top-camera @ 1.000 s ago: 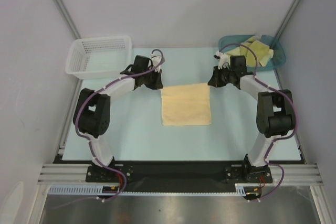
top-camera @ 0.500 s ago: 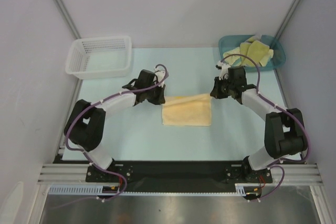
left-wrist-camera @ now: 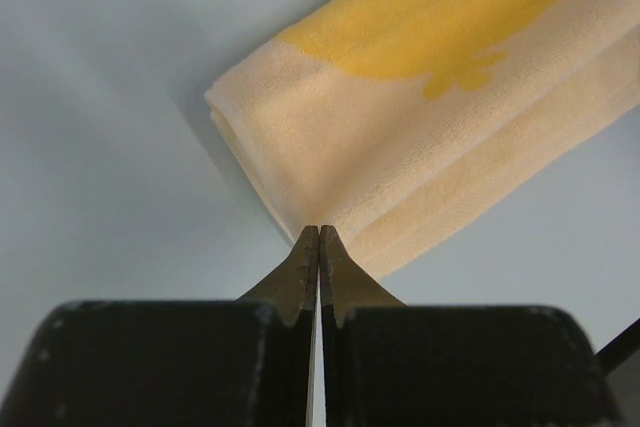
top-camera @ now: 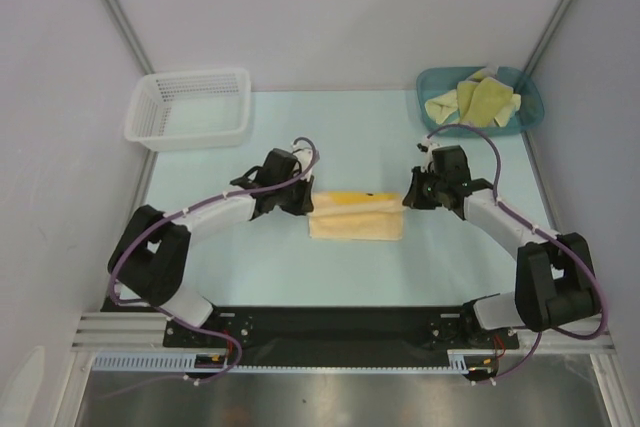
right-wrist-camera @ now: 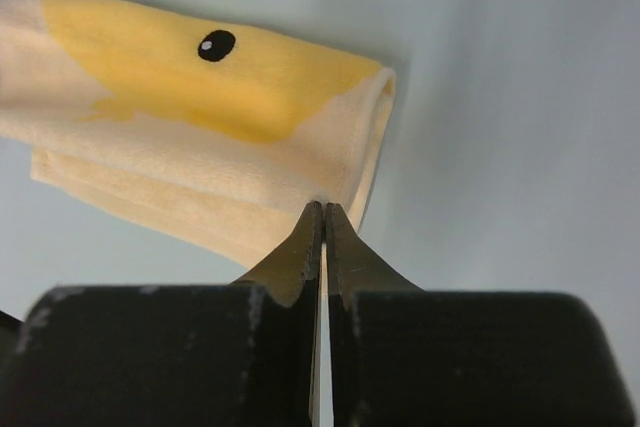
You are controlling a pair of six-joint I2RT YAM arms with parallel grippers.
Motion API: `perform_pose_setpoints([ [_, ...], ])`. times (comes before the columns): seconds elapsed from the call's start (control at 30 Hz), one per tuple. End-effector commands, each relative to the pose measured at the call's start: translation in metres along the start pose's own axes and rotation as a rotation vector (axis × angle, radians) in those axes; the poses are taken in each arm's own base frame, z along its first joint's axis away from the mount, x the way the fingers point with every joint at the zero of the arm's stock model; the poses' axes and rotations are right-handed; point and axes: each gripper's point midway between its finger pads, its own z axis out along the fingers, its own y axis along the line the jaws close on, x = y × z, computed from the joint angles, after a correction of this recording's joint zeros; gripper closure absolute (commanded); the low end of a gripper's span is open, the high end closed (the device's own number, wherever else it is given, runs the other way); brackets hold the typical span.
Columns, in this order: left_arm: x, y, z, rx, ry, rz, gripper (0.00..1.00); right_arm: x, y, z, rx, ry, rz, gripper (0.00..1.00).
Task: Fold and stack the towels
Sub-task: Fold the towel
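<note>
Both my pincers pinch the pale yellow soft cloth towel (top-camera: pixel 356 219), folded on the light counter (top-camera: pixel 350 272): left pincer (top-camera: pixel 306 206) at its left end, right pincer (top-camera: pixel 405 198) at its right, long axis running between them.

Pretty clearly a robotics lab bench. The whole setup sits in a booth of blank pale grey panels (top-camera: pixel 330 17) held by aluminium posts (top-camera: pixel 112 5). The left arm (top-camera: pixel 220 212) and right arm (top-camera: pixel 495 212) are bolted to a black plate (top-camera: pixel 340 322) on a slotted aluminium rail (top-camera: pixel 110 329). Purple cables (top-camera: pixel 113 269) loop loose along the arms, and there's a white cable duct (top-camera: pixel 140 360) and bare sheet metal (top-camera: pixel 340 397) up front. The tabletop (top-camera: pixel 340 267) is a plain pale blue mat with what look like staged props: a white mesh basket (top-camera: pixel 190 77), a teal bin (top-camera: pixel 530 107) of towels (top-camera: pixel 480 99), and one yellow towel (top-camera: pixel 357 219).
</note>
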Motion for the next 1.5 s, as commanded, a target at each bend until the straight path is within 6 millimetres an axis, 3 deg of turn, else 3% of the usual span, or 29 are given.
perform_pose_setpoints([
  [0.0,-0.004,-0.009,-0.011,-0.012,-0.045,-0.005,1.0,0.01,-0.001,-0.009,0.024,-0.001,0.045,1.0],
  [0.43,0.034,-0.018,-0.013,-0.033,0.006,-0.02,0.99,0.043,0.007,-0.016,0.047,0.045,0.074,1.0],
  [0.6,0.045,-0.02,-0.009,-0.032,0.033,-0.023,1.0,0.056,0.006,-0.013,0.06,0.072,0.085,0.94],
  [0.67,0.051,-0.02,-0.007,-0.038,0.056,-0.023,0.95,0.06,0.0,-0.013,0.091,0.087,0.094,0.88],
  [0.7,0.053,-0.022,-0.007,-0.038,0.066,-0.019,0.9,0.061,-0.001,-0.014,0.099,0.09,0.097,0.85],
  [0.73,0.054,-0.023,-0.007,-0.042,0.077,-0.016,0.77,0.062,-0.002,-0.015,0.108,0.095,0.1,0.82],
  [0.8,0.055,-0.028,-0.012,-0.048,0.092,0.001,0.75,0.058,-0.002,-0.022,0.125,0.088,0.112,0.73],
  [0.87,0.045,-0.029,-0.018,-0.067,0.074,-0.004,0.62,0.057,-0.003,-0.028,0.147,0.095,0.121,0.65],
  [0.9,0.039,-0.029,-0.023,-0.083,0.057,-0.016,0.57,0.046,0.001,-0.033,0.139,0.074,0.122,0.64],
  [1.03,0.014,-0.043,-0.035,-0.079,-0.009,-0.074,0.5,0.027,0.019,-0.035,0.08,0.056,0.138,0.66],
  [1.17,0.002,-0.05,-0.031,-0.052,-0.039,-0.097,0.53,0.021,0.038,-0.021,0.012,0.07,0.142,0.72],
  [1.33,0.023,-0.051,-0.011,-0.02,0.007,-0.136,0.58,0.042,0.035,0.001,-0.009,0.117,0.176,0.75],
  [1.47,0.068,-0.033,0.009,-0.076,0.104,-0.179,0.61,0.078,0.015,0.018,0.043,0.18,0.18,0.76],
])
